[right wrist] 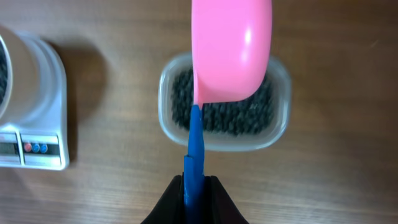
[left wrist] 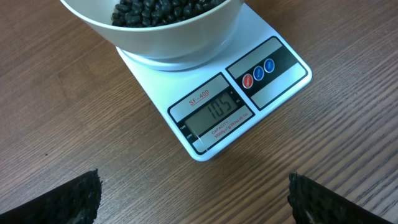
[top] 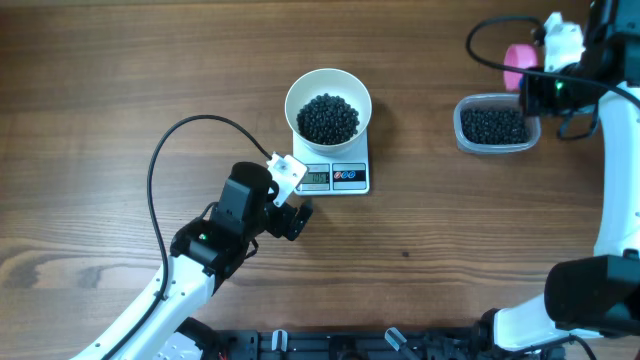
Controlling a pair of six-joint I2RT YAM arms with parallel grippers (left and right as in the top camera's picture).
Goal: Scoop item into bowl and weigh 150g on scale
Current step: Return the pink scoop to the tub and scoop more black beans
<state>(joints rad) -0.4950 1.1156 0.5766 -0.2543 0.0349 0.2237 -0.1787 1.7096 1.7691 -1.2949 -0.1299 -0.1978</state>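
Note:
The white bowl holds a heap of black beads and stands on the white scale; its display shows digits in the left wrist view, below the bowl. My left gripper hovers open just in front of the scale, nothing between its fingertips. My right gripper is shut on the blue handle of a pink scoop, which hangs over a clear tub of black beads at the far right.
The clear tub sits at the right of the wooden table, right of the scale. A black cable loops from the left arm. The arm bases stand along the front edge.

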